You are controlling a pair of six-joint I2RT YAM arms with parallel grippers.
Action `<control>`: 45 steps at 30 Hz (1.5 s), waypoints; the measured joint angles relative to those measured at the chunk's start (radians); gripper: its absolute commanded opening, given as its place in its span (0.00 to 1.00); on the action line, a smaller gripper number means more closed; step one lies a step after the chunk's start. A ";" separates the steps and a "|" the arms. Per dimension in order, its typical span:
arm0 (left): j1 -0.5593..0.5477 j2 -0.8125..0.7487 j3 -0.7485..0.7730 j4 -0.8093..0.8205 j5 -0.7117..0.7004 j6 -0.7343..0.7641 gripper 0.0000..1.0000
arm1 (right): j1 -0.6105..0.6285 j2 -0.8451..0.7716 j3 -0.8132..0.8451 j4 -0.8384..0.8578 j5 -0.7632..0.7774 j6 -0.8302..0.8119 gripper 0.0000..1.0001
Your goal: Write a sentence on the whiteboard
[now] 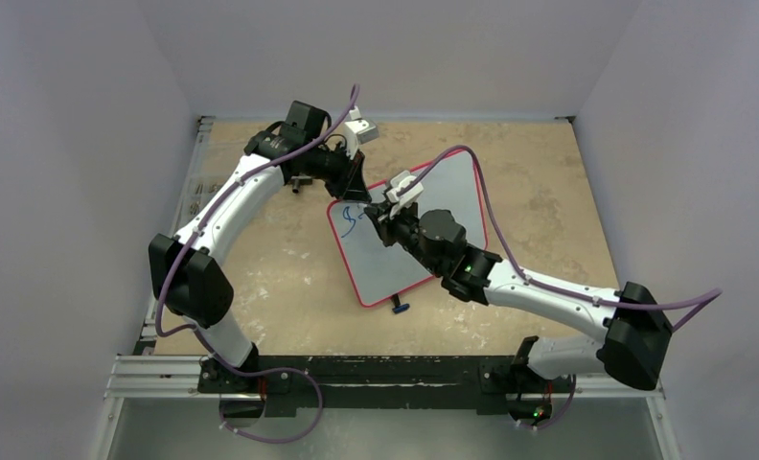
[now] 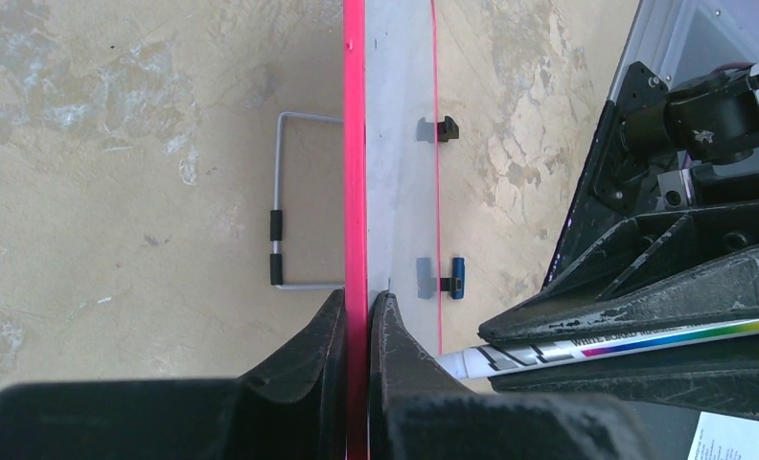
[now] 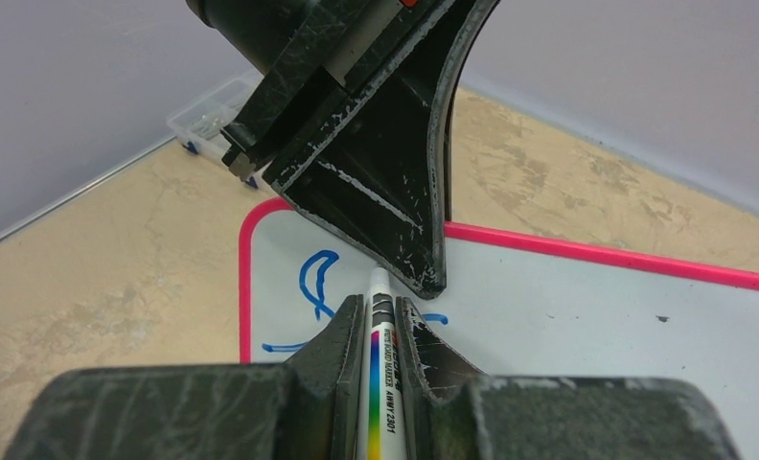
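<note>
The whiteboard [image 1: 385,273], glossy white with a red-pink frame, lies tilted in the middle of the tan table. My left gripper [image 2: 358,299] is shut on its far edge, pinching the pink frame [image 2: 355,144] between both fingers. My right gripper [image 3: 374,302] is shut on a white rainbow-striped whiteboard marker [image 3: 385,383]. The marker's tip [image 3: 378,278] points at the board's upper left corner, just under the left gripper's finger [image 3: 385,206]. Of the sentence, only a few blue strokes [image 3: 318,278] show; they form one curved letter and a short line. My right fingers hide what lies beside these strokes.
A wire stand [image 2: 285,201] sticks out behind the board. Two small feet, one black [image 2: 448,127] and one blue [image 2: 457,278], sit on its near edge. A clear plastic box [image 3: 208,120] stands by the left wall. Grey walls close in the table on three sides.
</note>
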 measured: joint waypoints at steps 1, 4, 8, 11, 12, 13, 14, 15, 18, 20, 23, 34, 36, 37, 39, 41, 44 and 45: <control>0.000 0.000 0.000 0.000 0.000 0.000 0.00 | 0.000 -0.002 -0.003 -0.001 0.001 0.003 0.00; 0.000 0.000 0.000 0.000 0.000 0.000 0.00 | 0.000 -0.015 -0.025 -0.006 0.004 0.011 0.00; 0.000 0.000 0.000 0.000 -0.001 0.000 0.00 | 0.000 -0.034 -0.056 -0.016 0.003 0.028 0.00; 0.000 0.000 0.000 0.000 -0.001 0.000 0.00 | 0.000 -0.048 -0.077 -0.027 0.003 0.040 0.00; 0.000 0.000 0.000 0.000 -0.001 0.000 0.00 | 0.000 -0.054 -0.083 -0.035 0.003 0.045 0.00; 0.000 0.000 0.000 0.000 -0.001 0.000 0.00 | 0.000 -0.058 -0.087 -0.042 0.004 0.048 0.00; 0.000 0.000 0.000 0.000 -0.001 0.000 0.00 | 0.000 -0.063 -0.094 -0.048 0.004 0.053 0.00; 0.000 0.000 0.000 0.000 -0.001 0.000 0.00 | 0.000 -0.066 -0.098 -0.053 0.004 0.055 0.00; 0.000 0.000 0.000 0.000 -0.002 0.000 0.00 | 0.000 -0.075 -0.111 -0.064 0.004 0.068 0.00; 0.000 0.000 0.000 0.000 -0.002 0.000 0.00 | 0.000 -0.079 -0.118 -0.071 0.005 0.074 0.00; 0.000 0.000 0.000 0.000 -0.002 0.000 0.00 | 0.000 -0.084 -0.122 -0.076 0.005 0.079 0.00; -0.001 0.000 0.000 0.000 -0.003 0.000 0.00 | 0.000 -0.106 -0.125 -0.129 0.079 0.064 0.00; -0.001 0.000 0.000 0.000 -0.003 0.000 0.00 | 0.000 -0.106 -0.120 -0.134 0.086 0.058 0.00; -0.002 0.000 0.000 0.000 -0.003 0.000 0.00 | -0.001 -0.105 -0.117 -0.135 0.093 0.055 0.00; -0.002 0.000 0.000 0.000 -0.003 0.000 0.00 | -0.003 -0.103 -0.108 -0.137 0.102 0.048 0.00; -0.002 0.000 0.000 0.000 -0.003 0.000 0.00 | -0.010 -0.101 -0.095 -0.141 0.107 0.041 0.00; -0.003 -0.002 0.000 -0.001 -0.003 0.000 0.00 | -0.019 -0.098 -0.069 -0.150 0.116 0.029 0.00; -0.003 -0.003 0.000 -0.002 -0.003 0.000 0.00 | -0.021 -0.097 -0.062 -0.153 0.120 0.026 0.00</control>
